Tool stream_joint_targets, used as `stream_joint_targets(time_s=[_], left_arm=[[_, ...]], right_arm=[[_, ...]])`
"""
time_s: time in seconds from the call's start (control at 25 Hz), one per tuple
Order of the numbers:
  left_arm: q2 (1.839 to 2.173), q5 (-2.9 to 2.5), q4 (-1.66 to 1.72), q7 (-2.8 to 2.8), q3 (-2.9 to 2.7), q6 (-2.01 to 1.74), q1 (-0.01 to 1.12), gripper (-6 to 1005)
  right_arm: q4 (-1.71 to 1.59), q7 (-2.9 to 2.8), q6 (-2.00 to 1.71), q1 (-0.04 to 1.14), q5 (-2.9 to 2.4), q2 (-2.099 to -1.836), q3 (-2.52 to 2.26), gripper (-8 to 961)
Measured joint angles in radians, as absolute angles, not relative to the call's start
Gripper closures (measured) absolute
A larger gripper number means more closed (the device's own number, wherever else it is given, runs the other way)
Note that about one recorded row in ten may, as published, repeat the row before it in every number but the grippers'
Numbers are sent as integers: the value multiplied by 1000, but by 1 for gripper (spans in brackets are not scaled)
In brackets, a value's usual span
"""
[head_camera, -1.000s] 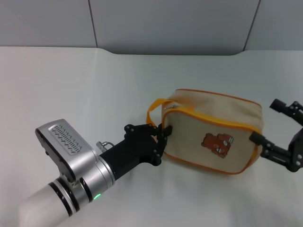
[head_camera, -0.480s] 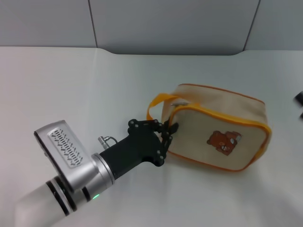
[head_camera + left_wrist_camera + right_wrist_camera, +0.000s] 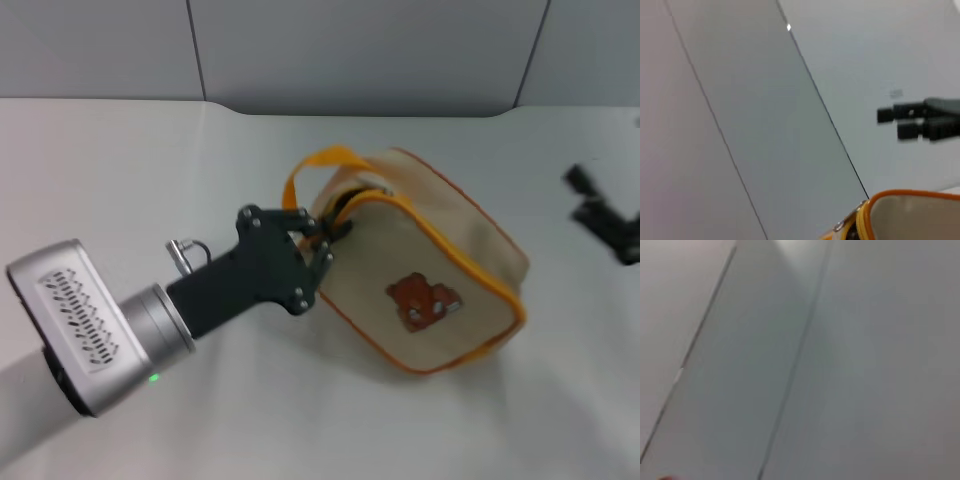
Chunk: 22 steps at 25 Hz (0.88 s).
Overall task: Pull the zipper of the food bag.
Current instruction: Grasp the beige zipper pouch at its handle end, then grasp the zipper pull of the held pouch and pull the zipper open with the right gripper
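Observation:
The food bag (image 3: 430, 270) is a beige canvas bag with orange piping and a brown bear print (image 3: 418, 300). It lies turned at an angle in the middle of the white table. Its orange loop handle (image 3: 318, 160) stands up at its far-left corner. My left gripper (image 3: 322, 236) is pinched shut at that corner, on the zipper (image 3: 352, 200), where a short dark gap shows. The pull tab itself shows near the fingers. The bag's orange edge (image 3: 900, 196) shows in the left wrist view. My right gripper (image 3: 603, 213) hangs open at the far right, clear of the bag; it also shows in the left wrist view (image 3: 912, 121).
The white table (image 3: 150, 180) runs back to a grey panelled wall (image 3: 360, 50). The right wrist view shows only wall panels (image 3: 840, 365).
The right gripper drew back to the right. The left gripper moved up, dragging the bag's corner, and the bag swung round and slid left.

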State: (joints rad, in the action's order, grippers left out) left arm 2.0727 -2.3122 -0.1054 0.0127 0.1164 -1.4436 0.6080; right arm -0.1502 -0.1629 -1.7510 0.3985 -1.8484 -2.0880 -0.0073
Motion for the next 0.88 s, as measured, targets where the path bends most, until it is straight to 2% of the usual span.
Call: stream_joint_targets(time_s=[0.36,0.6,0.88], left_arm=[[2072,-2315,-45,92,120,-1502,642,940],[2073,-2309,-35,120,121,-1521,643,939],[2075,-2307,-37,122,123,-1520,644,939]], right_arm=[[0,58,-1616,495,-1872,-2089,-92,128],[93,330,-1531,515,-1873,-2089,-127,129],[138,399,-1507,531,-1875,-2091,-121,130]])
